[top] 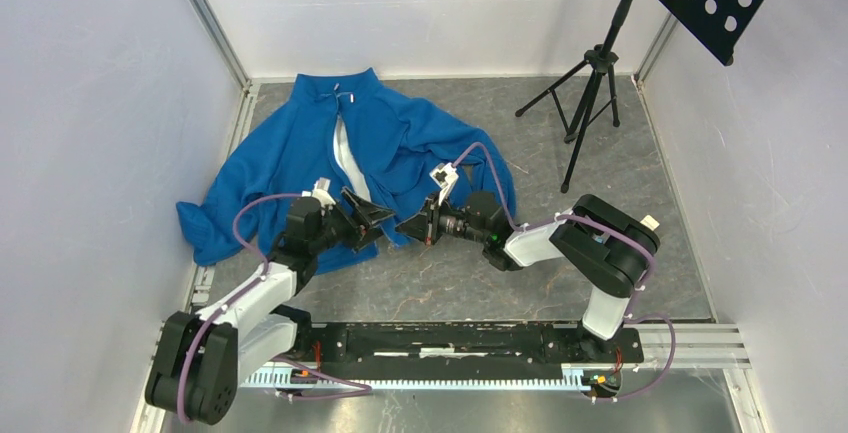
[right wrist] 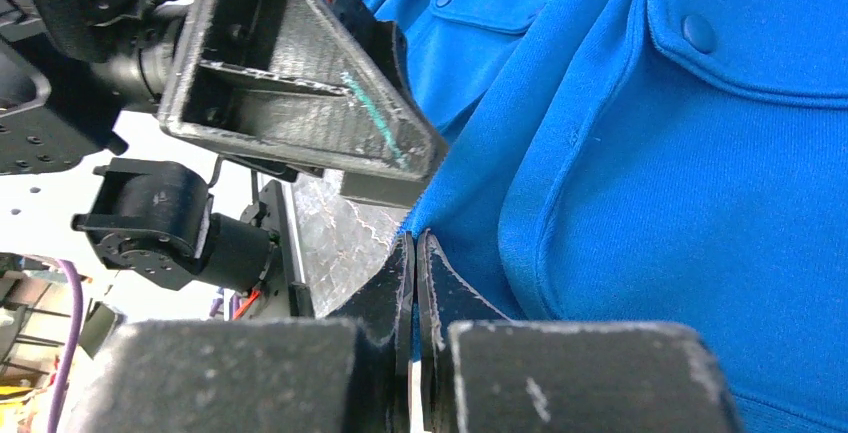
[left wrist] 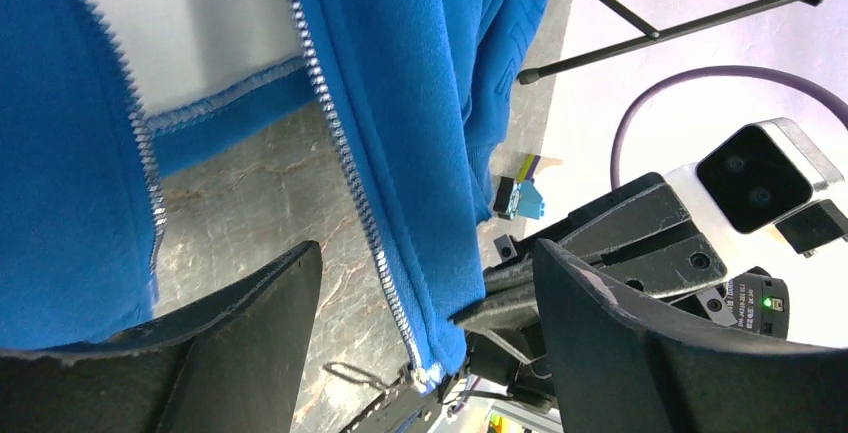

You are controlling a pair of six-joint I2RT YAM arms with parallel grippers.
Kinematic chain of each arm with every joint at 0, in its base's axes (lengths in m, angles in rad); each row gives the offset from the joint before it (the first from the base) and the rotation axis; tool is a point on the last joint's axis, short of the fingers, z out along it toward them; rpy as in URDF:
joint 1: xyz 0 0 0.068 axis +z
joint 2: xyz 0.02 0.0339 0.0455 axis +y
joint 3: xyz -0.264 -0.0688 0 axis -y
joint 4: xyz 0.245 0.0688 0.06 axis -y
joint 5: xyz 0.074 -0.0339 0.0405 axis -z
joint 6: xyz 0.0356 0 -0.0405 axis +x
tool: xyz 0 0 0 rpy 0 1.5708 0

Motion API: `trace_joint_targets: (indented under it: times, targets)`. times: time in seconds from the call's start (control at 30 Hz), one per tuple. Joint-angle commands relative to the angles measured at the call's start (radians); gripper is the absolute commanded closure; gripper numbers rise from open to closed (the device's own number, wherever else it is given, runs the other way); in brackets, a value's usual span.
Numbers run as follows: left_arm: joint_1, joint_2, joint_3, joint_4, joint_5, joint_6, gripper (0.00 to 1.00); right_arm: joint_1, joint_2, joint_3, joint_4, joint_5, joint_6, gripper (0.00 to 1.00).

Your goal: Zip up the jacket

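A: Top view?
B: Bright blue fleece jacket (top: 300, 148) spread at 11 o'clock on the grey marbled tabletop (top: 520, 283). Front gapes, pale lining (top: 347, 158) showing. The left pincer (top: 368, 215) and right pincer (top: 403, 225) meet at the hem, the garment's 6 o'clock.
A: Left wrist?
B: The left pincer is released, straddling the silver zipper teeth (left wrist: 345, 163). The two rows are well apart, nothing meshed. Can't find the slider.
A: Right wrist?
B: The right pincer is clenched, apparently empty, with the fleece at 12 o'clock of its tips.
A: Progress?
B: Barely begun, I'd judge. Hem not held. Joining the ends and the whole pull are left.
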Motion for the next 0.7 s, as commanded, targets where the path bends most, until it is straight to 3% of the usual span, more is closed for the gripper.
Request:
trace_joint_targets:
  times: [0.0, 0.17, 0.33, 0.43, 0.57, 0.67]
  targets:
    - [0.004, 0.060, -0.015, 0.187, 0.053, -0.029, 0.22, 0.004, 0.008, -0.023, 0.117, -0.050, 0.050, 1.00]
    - [0.004, 0.110, -0.002, 0.228, 0.077, -0.024, 0.32, 0.004, 0.004, -0.016, 0.087, -0.058, 0.041, 1.00]
    - [0.004, 0.114, 0.023, 0.214, 0.069, 0.023, 0.53, 0.005, 0.008, -0.018, 0.060, -0.049, 0.032, 1.00]
    - [0.004, 0.115, 0.046, 0.184, 0.079, 0.053, 0.71, 0.005, -0.017, -0.018, -0.016, -0.046, -0.001, 0.99]
    - [0.004, 0.109, 0.056, 0.164, 0.081, 0.074, 0.75, 0.020, -0.122, -0.012, -0.288, 0.074, -0.192, 0.71]
    - [0.004, 0.114, 0.063, 0.157, 0.089, 0.082, 0.86, 0.059, -0.204, 0.002, -0.475, 0.219, -0.377, 0.50]
